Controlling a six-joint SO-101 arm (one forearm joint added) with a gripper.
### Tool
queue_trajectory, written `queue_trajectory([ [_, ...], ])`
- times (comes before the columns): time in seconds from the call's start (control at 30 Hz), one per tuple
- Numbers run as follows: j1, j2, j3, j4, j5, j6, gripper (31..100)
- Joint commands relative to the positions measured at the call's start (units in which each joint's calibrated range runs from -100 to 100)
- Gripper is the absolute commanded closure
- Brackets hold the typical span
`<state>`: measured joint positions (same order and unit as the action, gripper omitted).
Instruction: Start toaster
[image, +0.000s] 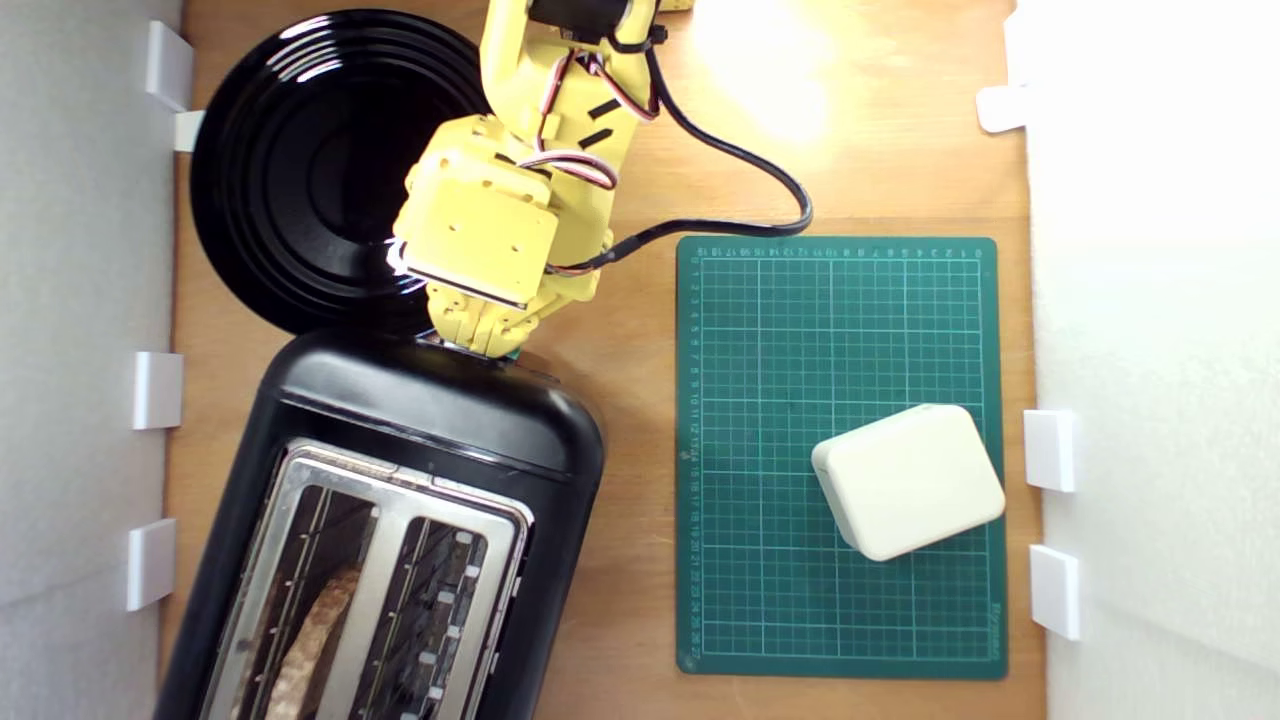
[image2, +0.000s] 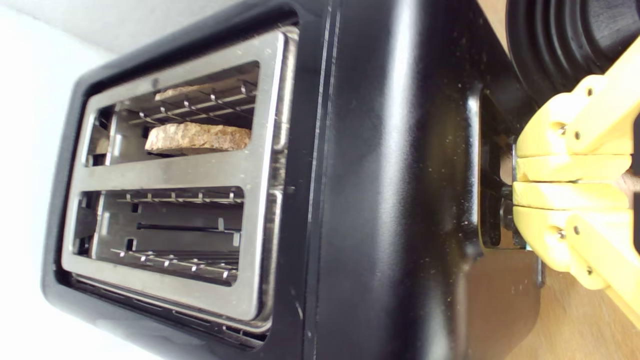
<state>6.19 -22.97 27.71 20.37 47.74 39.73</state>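
Note:
The glossy black toaster lies at the lower part of the exterior view's left, its silver top plate facing up. A slice of brown bread shows in one slot; the other slot is empty. My yellow gripper hangs over the toaster's end that faces the black plate. In the wrist view the toaster fills the frame, and my gripper is shut, fingers pressed together with their tips at the lever slot. A sliver of teal-green lever peeks out beside the fingertips; the rest is hidden.
A round black plate touches the toaster's end, right under my arm. A green cutting mat with a cream rounded box lies at the exterior view's right. A black cable loops over the wooden table. White walls bound both sides.

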Motion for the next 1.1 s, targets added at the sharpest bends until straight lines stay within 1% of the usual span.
queue_trajectory([
  [0.0, 1.43, -0.1, 3.41, -0.01, -3.68, 1.19, 98.9],
  [0.17, 2.06, -0.01, 7.5, -0.1, -4.96, 0.98, 98.9],
  [0.43, 3.25, 0.07, 18.5, -0.2, -13.44, 0.93, 98.9],
  [0.53, 4.21, 1.15, 20.13, -2.64, -14.3, 0.98, 98.9],
  [0.6, 4.36, 2.73, 20.22, -3.57, -14.3, 0.93, 98.9],
  [0.73, 5.0, 5.48, 20.49, -4.89, -14.3, 0.25, 98.9],
  [0.87, 5.63, 7.23, 21.4, -4.89, -14.38, -0.17, 98.9],
  [0.93, 5.87, 7.81, 23.13, -4.89, -16.78, -0.17, 98.9],
  [1.07, 8.25, 8.31, 29.04, -4.89, -24.75, 0.09, 98.9],
])
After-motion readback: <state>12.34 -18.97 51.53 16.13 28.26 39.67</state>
